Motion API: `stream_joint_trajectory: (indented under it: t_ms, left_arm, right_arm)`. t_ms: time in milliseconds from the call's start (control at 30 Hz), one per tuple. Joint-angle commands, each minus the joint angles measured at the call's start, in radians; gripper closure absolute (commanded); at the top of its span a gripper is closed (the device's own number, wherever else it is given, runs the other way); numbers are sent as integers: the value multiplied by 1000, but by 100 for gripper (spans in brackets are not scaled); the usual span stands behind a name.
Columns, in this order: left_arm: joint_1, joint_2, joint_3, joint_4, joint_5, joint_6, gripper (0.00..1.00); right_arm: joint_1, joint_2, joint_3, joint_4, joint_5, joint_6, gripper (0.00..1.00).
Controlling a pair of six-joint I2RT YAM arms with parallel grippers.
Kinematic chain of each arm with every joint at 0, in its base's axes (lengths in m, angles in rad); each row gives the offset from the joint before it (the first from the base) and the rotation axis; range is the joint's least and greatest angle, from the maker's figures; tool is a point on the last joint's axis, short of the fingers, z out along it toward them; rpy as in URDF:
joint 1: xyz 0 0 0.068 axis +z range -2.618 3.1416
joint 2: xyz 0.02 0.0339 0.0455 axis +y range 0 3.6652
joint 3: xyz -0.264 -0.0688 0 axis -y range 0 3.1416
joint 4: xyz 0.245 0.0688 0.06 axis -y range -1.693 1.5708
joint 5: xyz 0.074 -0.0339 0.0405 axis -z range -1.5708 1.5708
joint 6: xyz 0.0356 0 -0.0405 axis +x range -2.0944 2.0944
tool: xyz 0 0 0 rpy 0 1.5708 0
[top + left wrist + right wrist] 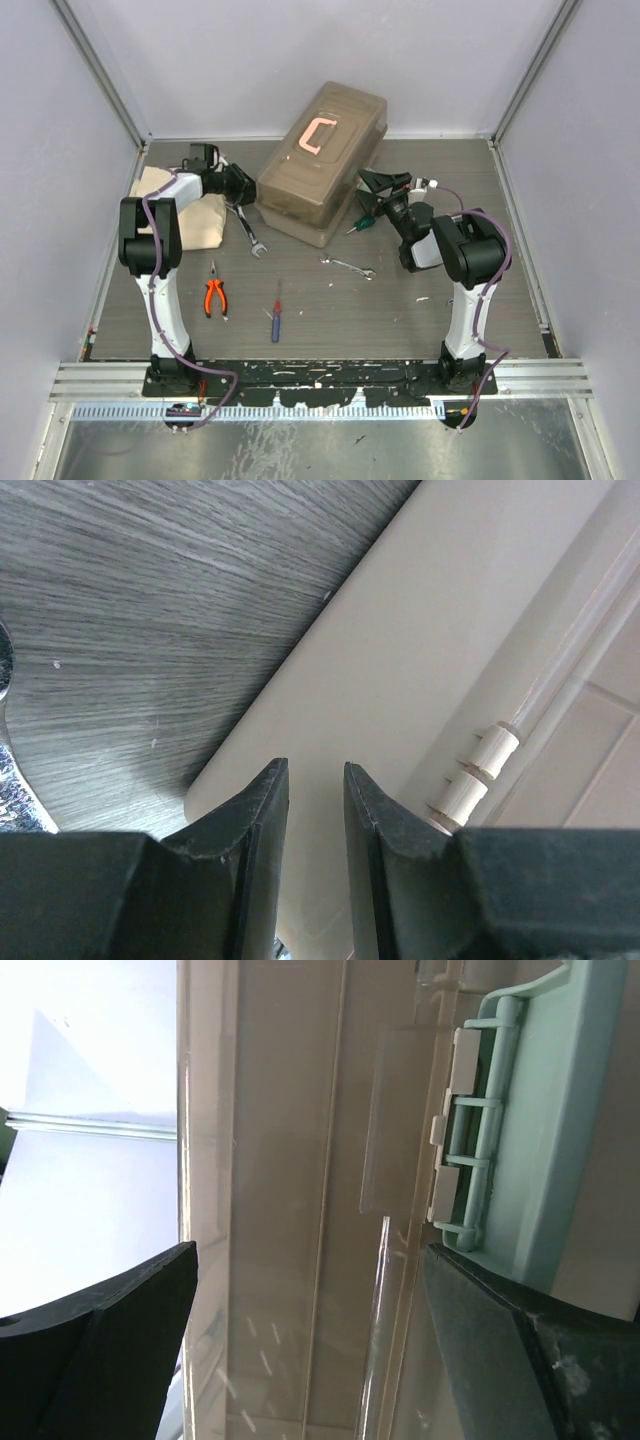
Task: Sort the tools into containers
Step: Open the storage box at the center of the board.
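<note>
The containers are one brown translucent toolbox (322,160), lid down, with a salmon handle (316,135). My left gripper (252,188) is at its left end. In the left wrist view its jaws (316,780) stand a narrow gap apart over a tan surface (420,640), with nothing visible between them. My right gripper (378,184) is at the box's right side, wide open (310,1260) and facing the pale green latch (520,1110). On the table lie two silver wrenches (245,228) (348,266), orange-handled pliers (214,295), a blue-red screwdriver (276,312) and a green-handled screwdriver (360,224).
A tan cloth or bag (190,215) lies under my left arm at the table's left. White hinge knuckles (478,775) show beside the left fingers. Grey walls with metal frame rails (100,70) close in the table on three sides.
</note>
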Motion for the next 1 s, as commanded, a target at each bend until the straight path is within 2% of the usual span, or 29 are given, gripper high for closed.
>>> stream_joint_trajectory:
  t_ms: [0, 600, 967]
  left_arm:
    - [-14, -3, 42, -2, 41, 14, 70]
    - [-29, 4, 68, -23, 49, 34, 70]
    - [-31, 5, 76, -29, 54, 37, 70]
  right_arm:
    - [7, -49, -4, -55, 3, -46, 2]
    - [16, 4, 64, 46, -83, 22, 2]
    - [25, -46, 101, 76, -110, 50, 2]
